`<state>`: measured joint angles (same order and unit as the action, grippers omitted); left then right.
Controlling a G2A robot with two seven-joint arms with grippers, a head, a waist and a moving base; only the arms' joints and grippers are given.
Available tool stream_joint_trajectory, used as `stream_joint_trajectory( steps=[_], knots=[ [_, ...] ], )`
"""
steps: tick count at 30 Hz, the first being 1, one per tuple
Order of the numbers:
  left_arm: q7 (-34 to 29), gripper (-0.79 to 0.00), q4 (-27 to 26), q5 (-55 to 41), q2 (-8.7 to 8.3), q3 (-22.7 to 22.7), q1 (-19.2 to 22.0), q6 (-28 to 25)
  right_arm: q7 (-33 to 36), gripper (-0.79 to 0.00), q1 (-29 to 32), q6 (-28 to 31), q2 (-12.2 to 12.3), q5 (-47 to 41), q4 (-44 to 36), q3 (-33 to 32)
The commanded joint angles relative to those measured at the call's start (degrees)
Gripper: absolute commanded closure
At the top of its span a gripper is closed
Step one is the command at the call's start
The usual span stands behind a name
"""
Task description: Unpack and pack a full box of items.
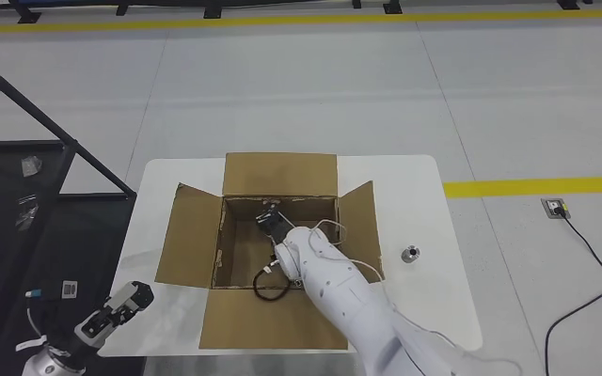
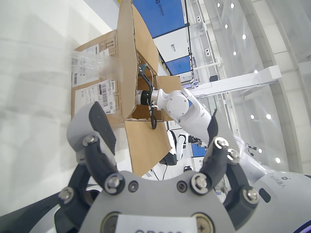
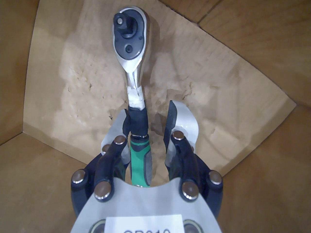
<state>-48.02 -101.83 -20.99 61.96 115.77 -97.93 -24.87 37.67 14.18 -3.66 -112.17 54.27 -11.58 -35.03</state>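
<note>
Inside the box [image 1: 280, 173], by its far wall, the right gripper [image 3: 148, 112] straddled the ratchet wrench [image 3: 130, 37] handle with fingers spread, unclamped, probably to grab or release it. The left gripper [image 2: 154, 112] hung open and empty at the table's [image 1: 423, 188] near-left corner.

I'm looking down on a white table [image 1: 425, 202] with rounded corners, standing on a pale grey floor [image 1: 282, 85]. A yellow line [image 1: 301, 19] runs across the floor at the far side, and a second yellow strip [image 1: 517, 187] comes in from the right, level with the table's far edge. Just below that strip there's a floor socket [image 1: 555, 208] with a black cable [image 1: 583, 242] trailing off toward the edge of the view. Off to the left, a black metal frame [image 1: 73, 141] slants over a dark mat [image 1: 56, 244] holding a few small bits I can't make out. From the left wrist camera I see blue wall panels [image 2: 158, 5], a white beam [image 2: 243, 81] and rows of round ceiling lights [image 2: 244, 36].
</note>
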Motion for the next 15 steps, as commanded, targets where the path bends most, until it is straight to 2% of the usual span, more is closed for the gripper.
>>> stream_joint_trajectory(
  steps=[1, 11, 12, 13, 14, 15],
  knots=[
    [0.06, -0.785, -0.03, 0.02, -0.03, -0.02, -0.04, 0.01, -0.96, -0.348, 0.52, -0.76, -0.09, 1.32, -0.33, 0.48],
    [0.07, -0.785, -0.37, 0.88, -0.19, -0.97, 0.09, 0.18, -1.88, -0.329, 1.4, -1.05, -0.43, 4.13, -0.16, 1.14],
    [0.0, -0.785, -0.39, 0.93, -0.22, -0.98, 0.09, 0.16, -1.71, -0.302, 1.35, -0.99, -0.46, 4.22, -0.07, 1.11],
    [-0.01, -0.785, -0.37, 0.92, -0.24, -0.97, 0.08, 0.15, -1.59, -0.231, 1.33, -0.93, -0.49, 4.31, -0.01, 1.09],
    [0.02, -0.785, -0.33, 0.85, -0.26, -0.94, 0.06, 0.14, -1.55, -0.074, 1.31, -0.89, -0.52, 4.38, 0.03, 1.06],
    [0.07, -0.785, -0.27, 0.79, -0.28, -0.86, 0.04, 0.06, -1.55, 0.0, 1.29, -0.89, -0.54, 4.42, 0.06, 1.01]
  ],
)
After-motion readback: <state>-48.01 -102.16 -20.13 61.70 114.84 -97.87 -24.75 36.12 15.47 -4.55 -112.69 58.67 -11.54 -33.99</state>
